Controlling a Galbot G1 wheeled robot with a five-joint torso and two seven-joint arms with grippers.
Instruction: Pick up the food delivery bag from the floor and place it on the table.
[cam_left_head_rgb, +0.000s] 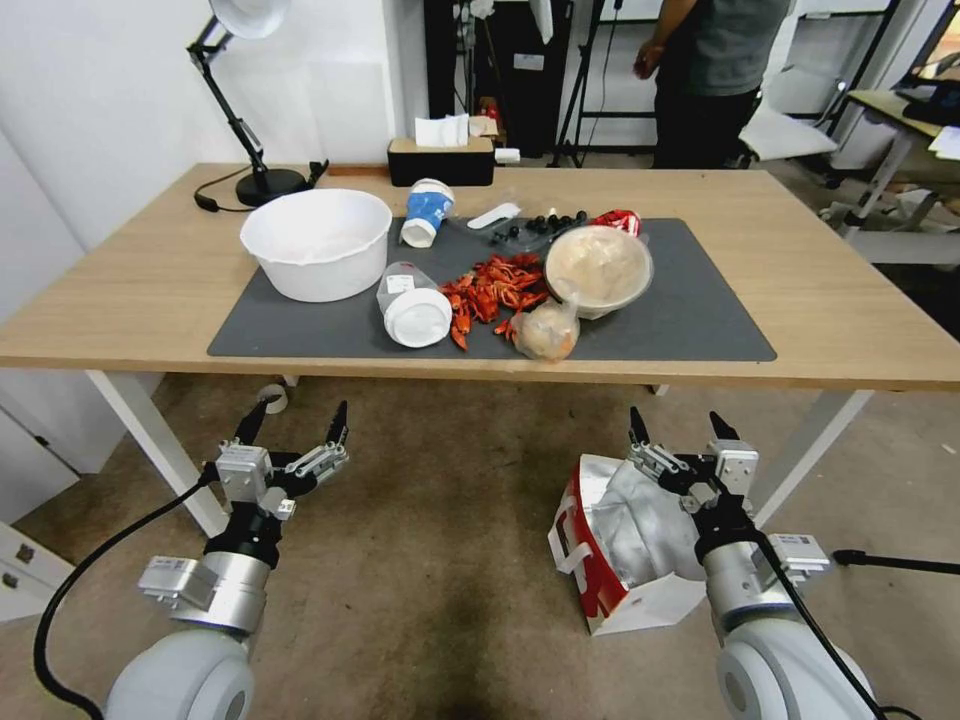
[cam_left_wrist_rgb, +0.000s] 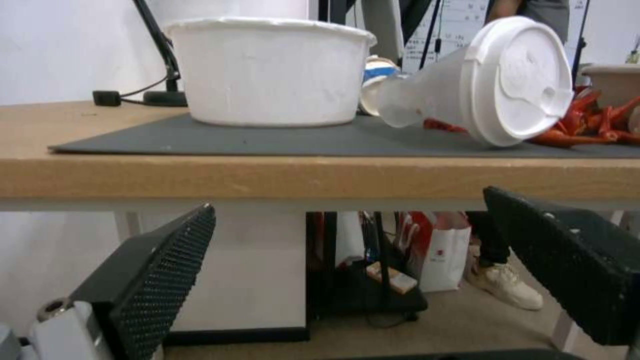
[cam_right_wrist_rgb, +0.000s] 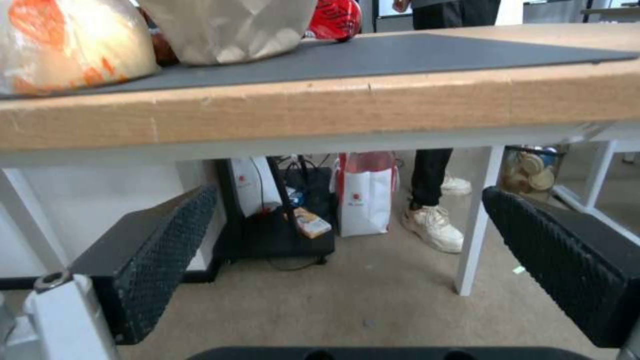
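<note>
The food delivery bag, white paper with red sides and crumpled silver foil lining, sits on the floor to the front right of the table. The table is light wood with white legs and a dark grey mat. My right gripper is open just over the bag's top, holding nothing. In the right wrist view the right gripper faces the table's front edge from just below it. My left gripper hangs open over bare floor at the left, and in its wrist view the left gripper also looks under the table edge.
The mat holds a white bowl, two tipped cups, red crayfish, a covered bowl and a knotted clear bag. White table legs flank the floor space. Another white-and-red bag stands beyond the table near a person's feet.
</note>
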